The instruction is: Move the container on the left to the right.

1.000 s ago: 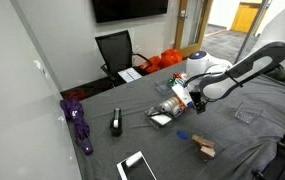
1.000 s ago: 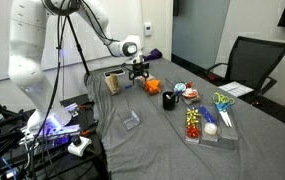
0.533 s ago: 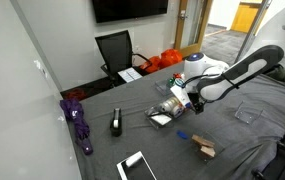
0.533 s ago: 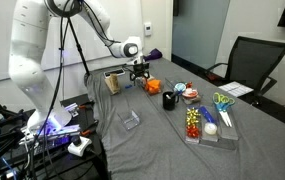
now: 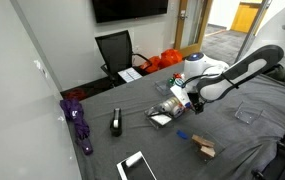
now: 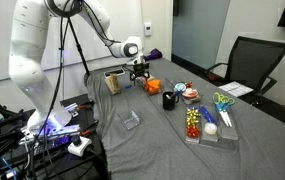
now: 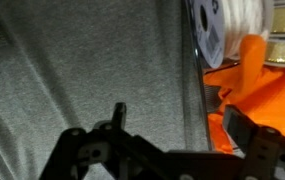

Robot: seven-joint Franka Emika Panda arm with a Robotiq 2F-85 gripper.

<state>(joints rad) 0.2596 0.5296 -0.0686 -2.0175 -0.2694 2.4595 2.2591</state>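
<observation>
A: Where's the container (image 6: 152,86)?
B: On the grey counter (image 6: 167,147), close to its far edge in an exterior view, toward the end where the base (image 6: 27,60) stands.
A: What shows inside it?
B: In the wrist view, orange pieces and a white spool (image 7: 237,25), behind a clear wall.
A: And the pincer (image 6: 136,76)?
B: It hangs low just beside the container, on the base's side of it. The arm (image 6: 100,27) arcs over to it from the base.
A: Spread or pressed together?
B: Spread. In the wrist view one of its fingers (image 7: 118,118) shows against bare cloth and its mate against the orange pieces, with the clear wall running between them. Whether a finger touches the container, I cannot tell.
A: What stands near?
B: A cup of pens (image 6: 169,99), just beside the container on the side toward the chair (image 6: 244,58). A clear box (image 6: 130,120) lies near the near edge, apart from the pincer. A purple thing (image 6: 152,55) sits at the far edge, behind the container.
A: Anything more?
B: In an exterior view the pincer (image 5: 194,100) is over the middle of the counter, and the clear box (image 5: 245,114) shows faintly toward the edge the arm comes from. The container shows beside the pincer there.
</observation>
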